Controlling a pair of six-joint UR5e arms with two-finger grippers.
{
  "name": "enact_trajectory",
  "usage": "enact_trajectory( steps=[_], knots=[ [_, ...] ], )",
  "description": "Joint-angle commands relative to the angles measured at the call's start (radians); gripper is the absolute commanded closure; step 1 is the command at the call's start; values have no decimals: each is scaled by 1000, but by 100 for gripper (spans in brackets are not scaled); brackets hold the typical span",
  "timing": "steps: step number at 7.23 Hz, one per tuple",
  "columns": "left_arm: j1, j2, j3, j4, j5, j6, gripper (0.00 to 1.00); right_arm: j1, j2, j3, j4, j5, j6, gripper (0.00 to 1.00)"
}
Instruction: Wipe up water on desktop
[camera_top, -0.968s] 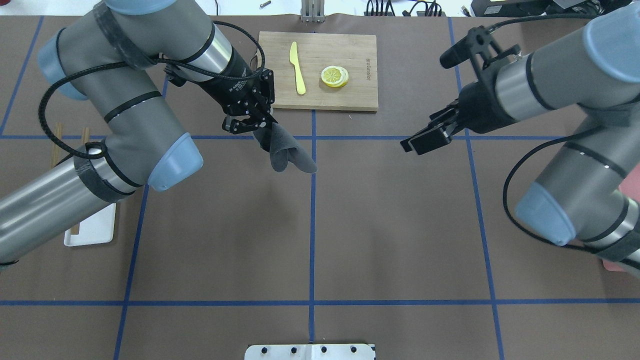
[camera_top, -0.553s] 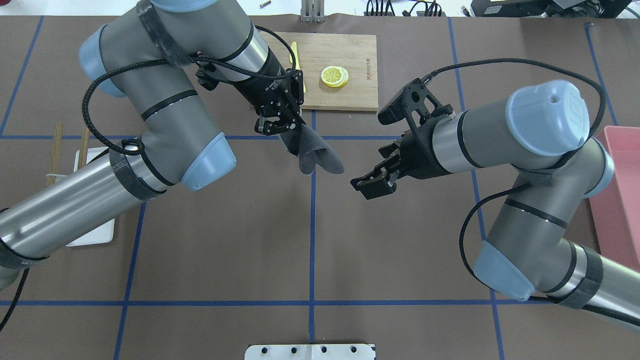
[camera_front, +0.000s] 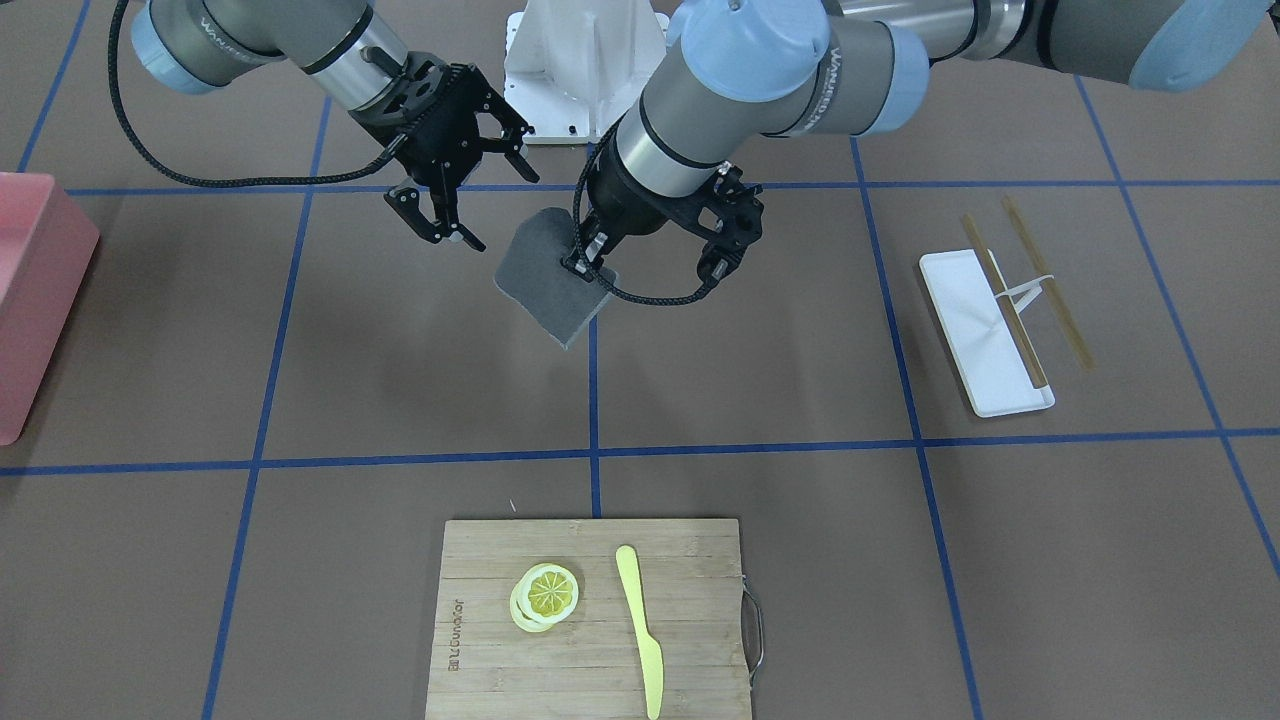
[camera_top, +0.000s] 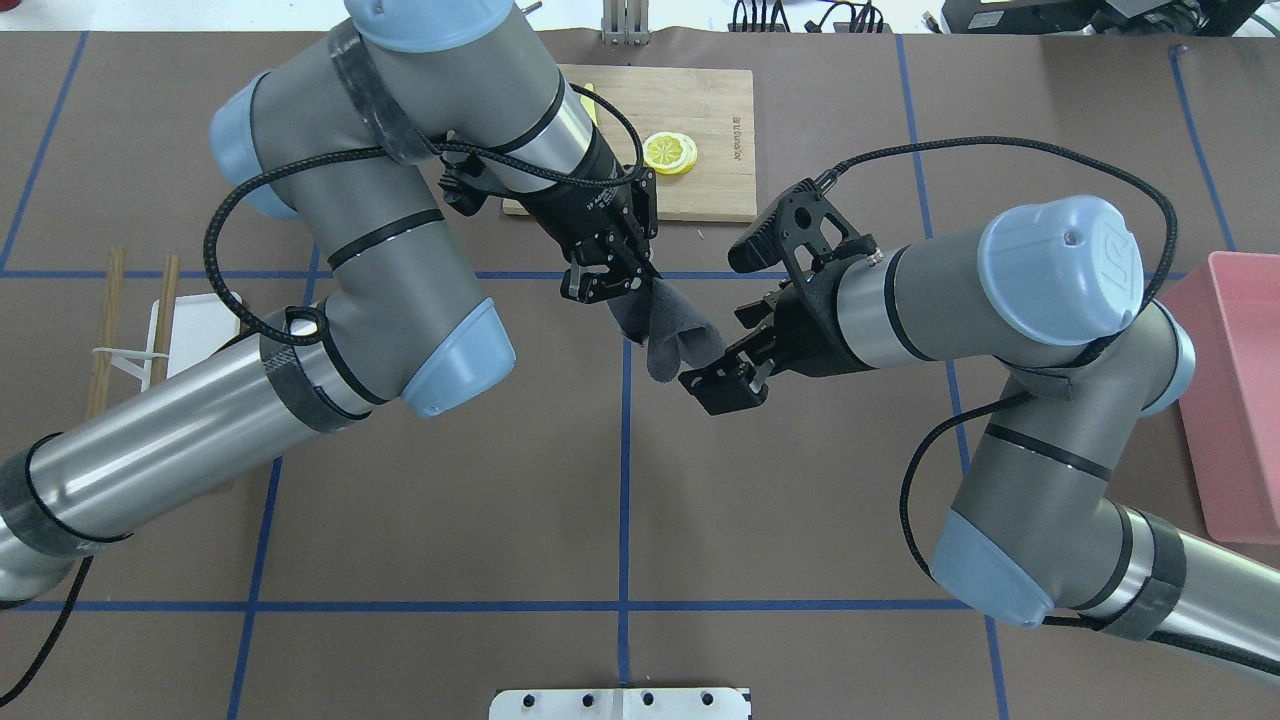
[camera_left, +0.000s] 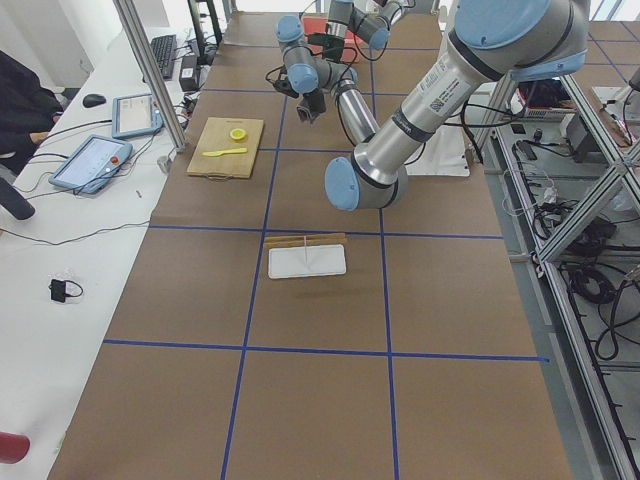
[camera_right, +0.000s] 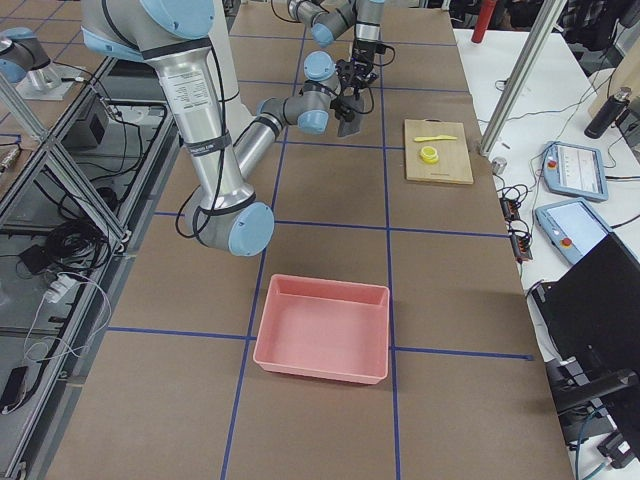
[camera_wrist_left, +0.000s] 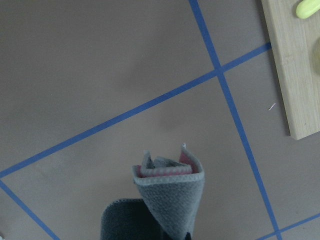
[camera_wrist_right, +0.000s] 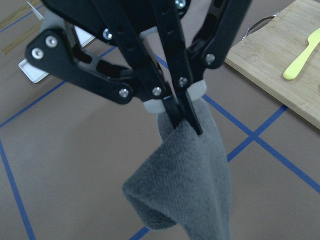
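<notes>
The desktop (camera_top: 450, 500) is brown with blue tape lines; I see no water on it in any view. My left gripper (camera_top: 640, 278) is shut on the top of a folded grey cloth (camera_top: 672, 332) and holds it hanging above the table's centre. The cloth also shows in the front view (camera_front: 548, 280), the left wrist view (camera_wrist_left: 170, 192) and the right wrist view (camera_wrist_right: 187, 185). My right gripper (camera_top: 716, 386) is open and empty, right beside the cloth's lower end. In the front view it (camera_front: 452, 228) has its fingers spread.
A bamboo cutting board (camera_top: 715, 190) with lemon slices (camera_top: 668, 152) and a yellow knife (camera_front: 640, 625) lies at the far centre. A white tray (camera_front: 985, 330) with chopsticks lies on my left. A pink bin (camera_top: 1235, 400) stands on my right.
My left gripper has carried the cloth to the right, toward the centre line. My right arm has swung in from the right and lowered, and its gripper now sits beside the cloth.
</notes>
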Motion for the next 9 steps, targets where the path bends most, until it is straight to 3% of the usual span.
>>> enact_trajectory(
  steps=[1, 2, 3, 4, 5, 6, 7, 8, 9],
  knots=[
    [26, -3, -32, 2, -1, -34, 100, -1, 0, 0, 0, -6, 0, 3],
    [30, -4, -37, 2, -1, -36, 100, 1, 0, 0, 0, -8, 0, 3],
    [34, -3, -35, 2, 2, -36, 100, 2, 0, 1, 0, -8, 2, 17],
    [34, -1, -34, 1, 3, -32, 100, 4, 0, 1, 0, -8, 25, 46],
    [34, 6, -31, 1, 3, -25, 100, 4, 0, 3, 0, -6, 35, 54],
    [34, 9, -26, 1, 3, -20, 100, 4, 0, 3, 0, -6, 35, 54],
    [34, 11, -24, -1, 3, -19, 100, 4, 0, 3, 0, -6, 40, 66],
    [34, 9, -27, -1, 3, -19, 100, 2, 0, 3, 0, -6, 77, 95],
    [34, 9, -26, -1, 3, -19, 100, 1, 1, 6, 0, -6, 119, 100]
  ],
)
